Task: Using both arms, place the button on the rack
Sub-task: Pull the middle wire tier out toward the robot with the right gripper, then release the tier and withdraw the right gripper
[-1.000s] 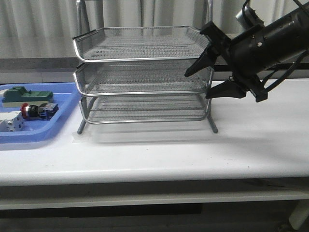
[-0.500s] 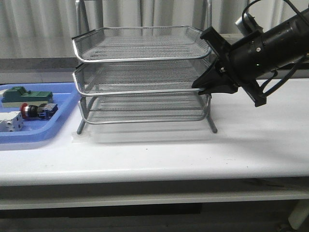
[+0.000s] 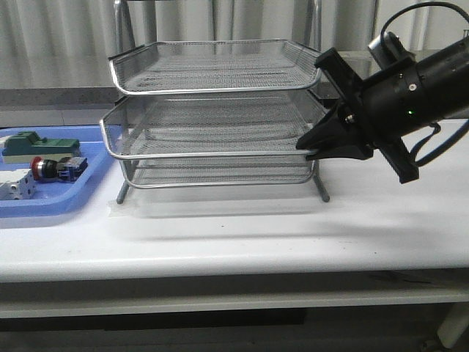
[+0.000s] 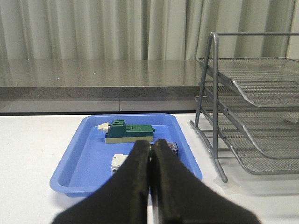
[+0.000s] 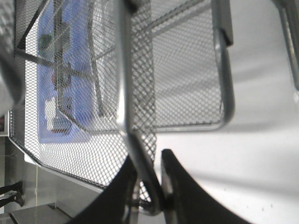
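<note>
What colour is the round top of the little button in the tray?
Red. The button shows it best in the front view, lying in the blue tray.

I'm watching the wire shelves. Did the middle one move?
Yes. The rack's middle tray has slid forward, toward the camera, its front rim now past the top tray. The right gripper is shut on its corner.

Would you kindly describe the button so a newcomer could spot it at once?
Left of the rack lies a blue tray holding three parts. The button lies between the green block and the white block; it alone has a red head.
</note>
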